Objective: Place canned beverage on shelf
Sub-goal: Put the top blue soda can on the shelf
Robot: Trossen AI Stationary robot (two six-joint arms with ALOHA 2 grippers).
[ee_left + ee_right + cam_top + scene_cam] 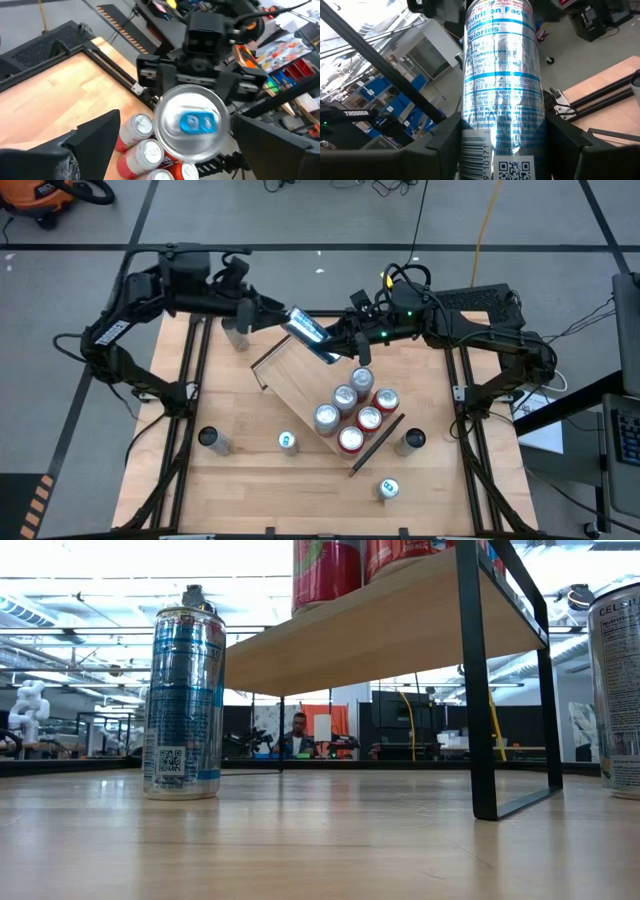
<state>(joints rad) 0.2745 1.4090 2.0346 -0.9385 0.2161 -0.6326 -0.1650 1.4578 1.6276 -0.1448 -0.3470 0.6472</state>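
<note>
Silver-blue can (308, 332) mid-air between both pincers, above the shelf's (300, 375) bare upper-left end.
Right pincer (335, 340) grasps it, long axis tilted; left pincer (272, 315) released, just upper-left.

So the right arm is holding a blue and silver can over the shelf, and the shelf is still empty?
Not empty. The high view shows six cans already standing on the shelf. The rest holds: the right gripper grips the blue and silver can above the shelf's bare end.
</note>
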